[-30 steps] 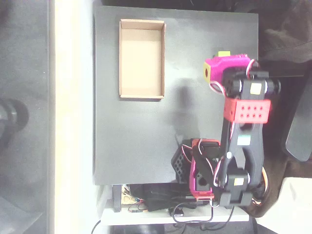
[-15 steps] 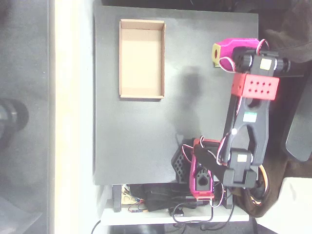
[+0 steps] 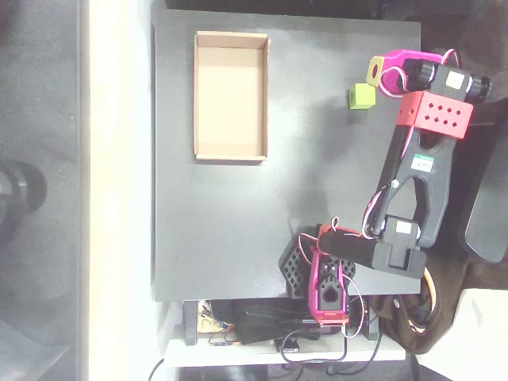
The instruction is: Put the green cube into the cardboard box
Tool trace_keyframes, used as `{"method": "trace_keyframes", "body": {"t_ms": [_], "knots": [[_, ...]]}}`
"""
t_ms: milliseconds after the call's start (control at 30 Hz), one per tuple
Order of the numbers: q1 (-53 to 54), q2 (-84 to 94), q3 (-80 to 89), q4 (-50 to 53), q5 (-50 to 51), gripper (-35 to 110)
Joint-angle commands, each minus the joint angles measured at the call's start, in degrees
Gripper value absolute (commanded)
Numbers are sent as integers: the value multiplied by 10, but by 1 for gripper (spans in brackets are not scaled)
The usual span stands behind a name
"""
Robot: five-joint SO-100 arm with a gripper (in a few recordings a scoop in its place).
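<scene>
In the overhead view, the green cube [image 3: 361,96] sits on the dark surface [image 3: 230,230] toward the upper right of the picture, resting flat and free of any grip. Just to its right and a little higher is the magenta tool [image 3: 379,67], whose yellow-patched tip lies close beside the cube; whether the two touch cannot be told from above. The tool has hold of nothing, and how far its fingers are parted cannot be told from this angle. Behind it the red perforated block [image 3: 433,115] of the wrist and the black arm links [image 3: 417,178] run down the right side of the picture to the base [image 3: 327,278] at the lower edge of the surface. The cardboard box [image 3: 267,99] lies in the upper left part of the surface, well apart from the cube, its long side running up and down the picture and its tan floor bare.
</scene>
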Motion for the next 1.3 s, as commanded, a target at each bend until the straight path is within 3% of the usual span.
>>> {"method": "trace_keyframes", "body": {"t_ms": [0,567,1267], "knots": [[13,2,-19,4,4,17],[5,-91,-19,3,4,34],[3,-241,-87,2,4,34]]}}
